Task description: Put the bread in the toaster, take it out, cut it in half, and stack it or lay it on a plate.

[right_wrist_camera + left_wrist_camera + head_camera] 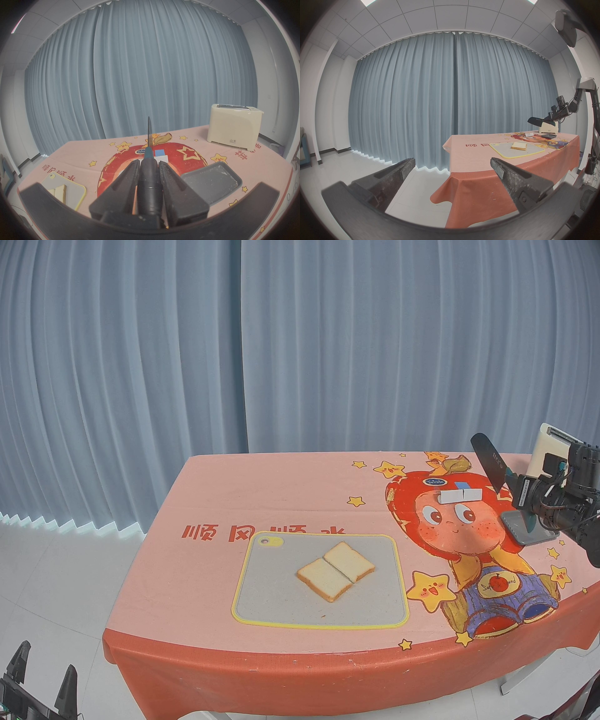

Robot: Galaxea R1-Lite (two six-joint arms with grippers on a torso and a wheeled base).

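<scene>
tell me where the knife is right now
In the head view the knife is held in the right gripper, above the dark tray at right, beside the toaster.

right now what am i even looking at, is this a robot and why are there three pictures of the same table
It is a wheeled robot with two arms, and each picture comes from one of its cameras. The head view looks down from its head at a table under a pink cartoon cloth. The other two cameras sit on the wrists, each looking out past its own hand. On the table lies a cutting board with the bread on it, already cut into two halves side by side. Farther right are a dark tray and a cream toaster. The right hand is shut on a knife, held in the air near the tray. The left hand is open and empty, off the table's left side.
</scene>
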